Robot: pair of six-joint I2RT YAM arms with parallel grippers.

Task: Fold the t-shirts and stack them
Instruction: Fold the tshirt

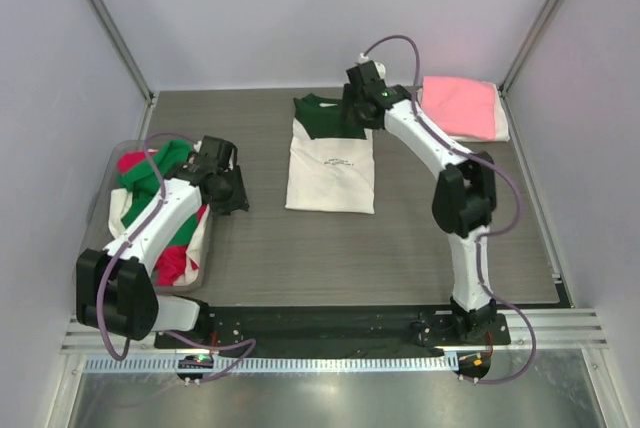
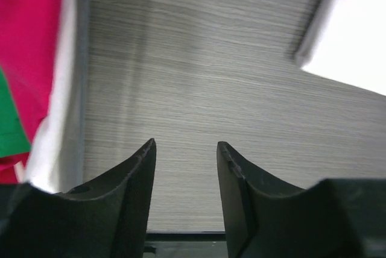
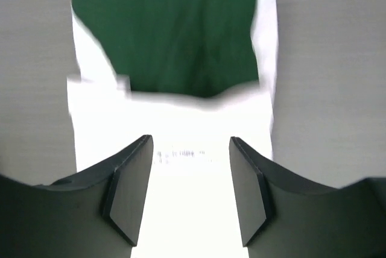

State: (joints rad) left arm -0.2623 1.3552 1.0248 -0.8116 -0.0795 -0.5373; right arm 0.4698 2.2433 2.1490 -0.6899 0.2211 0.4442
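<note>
A cream-white t-shirt with a dark green upper part and small black lettering lies flat, folded narrow, in the middle of the table. My right gripper hovers over its far right end, open and empty. In the right wrist view, the open gripper is above the white cloth, the lettering and the green cloth. A folded pink t-shirt lies at the back right. My left gripper is open and empty over bare table, next to the tub.
A clear plastic tub at the left holds crumpled red, green and white shirts; its wall and red cloth show in the left wrist view. Grey walls enclose the table on three sides.
</note>
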